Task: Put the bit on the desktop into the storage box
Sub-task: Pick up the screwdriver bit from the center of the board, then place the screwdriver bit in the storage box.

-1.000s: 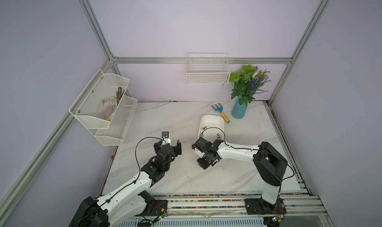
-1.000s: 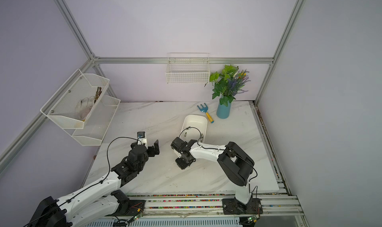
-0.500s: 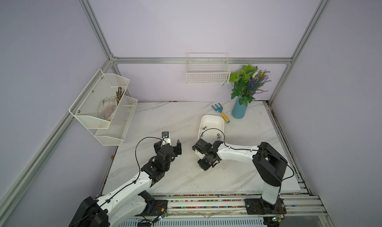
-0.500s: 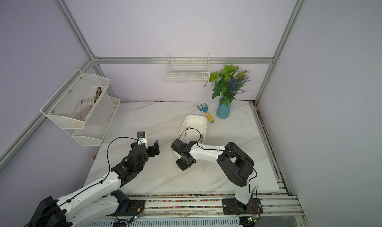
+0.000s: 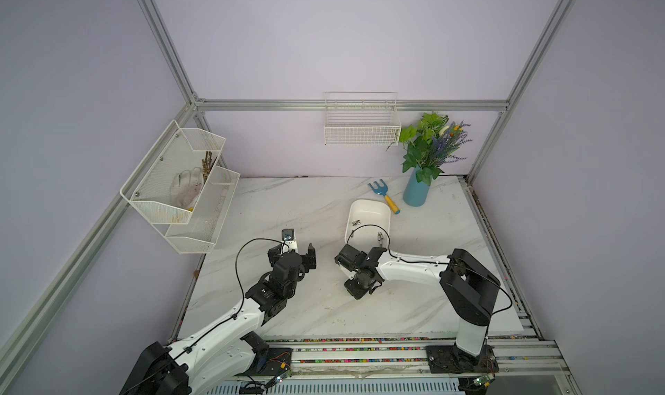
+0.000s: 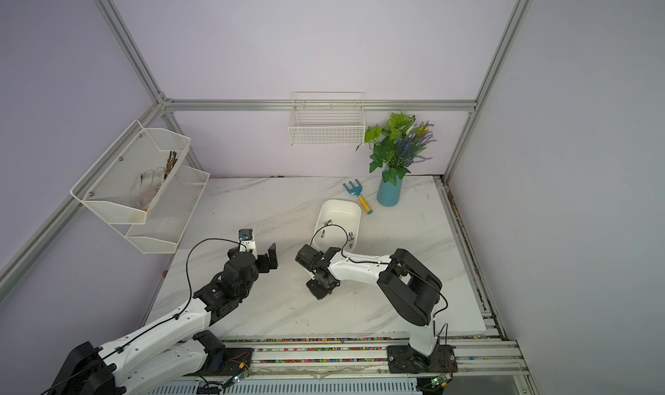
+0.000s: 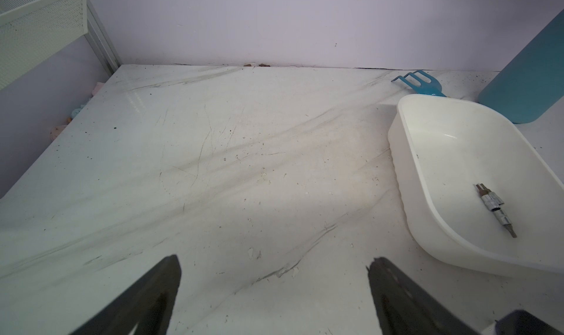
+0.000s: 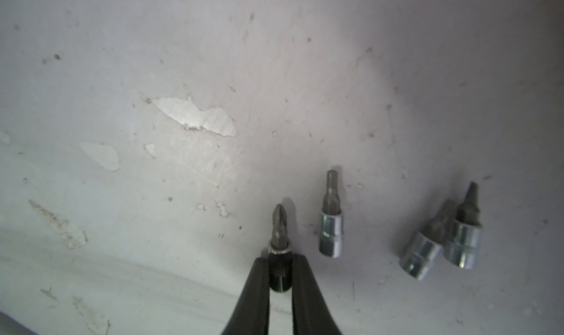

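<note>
Right pincer [image 8: 280,261] clasps bit [image 8: 278,226], neighbours [image 8: 332,226] beside (three)

Pale lilac walls [image 5: 324,44] on three sides, plain. Aluminium frame [image 5: 270,105] runs along the far wall and up the corners. White wire basket [image 5: 361,137] hangs on far wall, white mesh two-tier rack [image 5: 154,180] on left wall. Blue vase [image 5: 415,195] with green and purple plant [image 5: 430,146] stands far right on the white marble-look table [image 5: 288,202]. Soft, even light.
</note>
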